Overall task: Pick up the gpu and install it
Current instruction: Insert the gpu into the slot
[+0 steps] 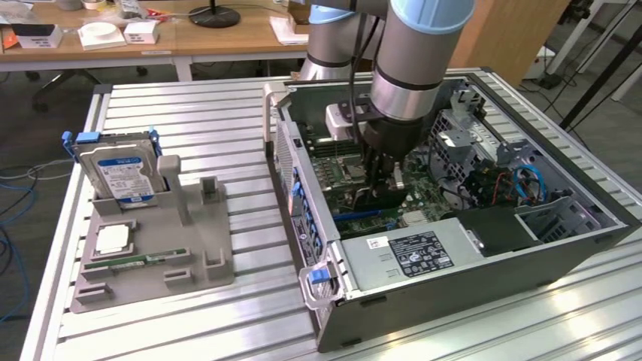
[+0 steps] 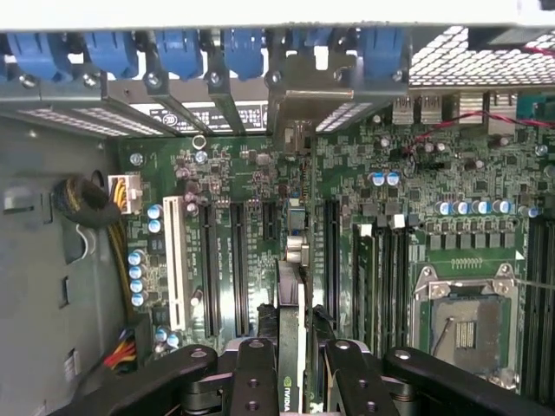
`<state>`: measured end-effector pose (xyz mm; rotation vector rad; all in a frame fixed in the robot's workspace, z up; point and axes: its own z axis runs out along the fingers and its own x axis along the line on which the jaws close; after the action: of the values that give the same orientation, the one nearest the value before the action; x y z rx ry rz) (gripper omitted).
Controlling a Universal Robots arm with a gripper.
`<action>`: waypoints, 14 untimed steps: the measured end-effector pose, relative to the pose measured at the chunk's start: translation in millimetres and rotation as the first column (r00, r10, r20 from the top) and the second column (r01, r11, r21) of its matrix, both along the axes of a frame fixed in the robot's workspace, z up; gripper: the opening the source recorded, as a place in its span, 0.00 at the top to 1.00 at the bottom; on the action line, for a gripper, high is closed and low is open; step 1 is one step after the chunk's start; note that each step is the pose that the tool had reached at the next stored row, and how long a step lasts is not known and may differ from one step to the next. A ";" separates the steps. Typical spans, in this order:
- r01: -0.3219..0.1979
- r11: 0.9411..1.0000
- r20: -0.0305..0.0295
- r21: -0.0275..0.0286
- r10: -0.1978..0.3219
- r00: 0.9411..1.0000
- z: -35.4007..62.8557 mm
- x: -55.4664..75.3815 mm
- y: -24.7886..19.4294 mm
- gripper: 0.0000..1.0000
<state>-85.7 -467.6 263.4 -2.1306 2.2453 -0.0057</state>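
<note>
Case walls [image 1: 301,162] seemingly hem pincer [image 2: 293,347].

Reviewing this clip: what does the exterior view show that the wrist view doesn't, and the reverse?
Exterior view: a grey holder beside the computer case, carrying a hard drive and a memory stick.

Wrist view: the empty processor socket, blue slot latches and black expansion slots.

Both: the hand shut on the gpu, held edge-on over the motherboard.

The thin black-and-green gpu card [image 2: 293,303] runs edge-on out of the wrist view's border between black gripper fingers [image 2: 253,381]; its lower edge is hidden. In the exterior view the grey arm [image 1: 407,60] hides the motherboard behind it.
</note>
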 end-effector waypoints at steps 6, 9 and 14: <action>0.000 1.000 0.000 0.000 0.000 1.000 -0.8 -1.8 0.2 0.74; 0.000 1.000 0.000 0.000 0.000 1.000 -0.9 -1.9 0.3 0.74; 0.000 1.000 0.000 0.000 0.000 1.000 -1.3 -2.2 1.2 0.74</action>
<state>-88.0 -466.5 262.1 -2.1308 2.2454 -0.0056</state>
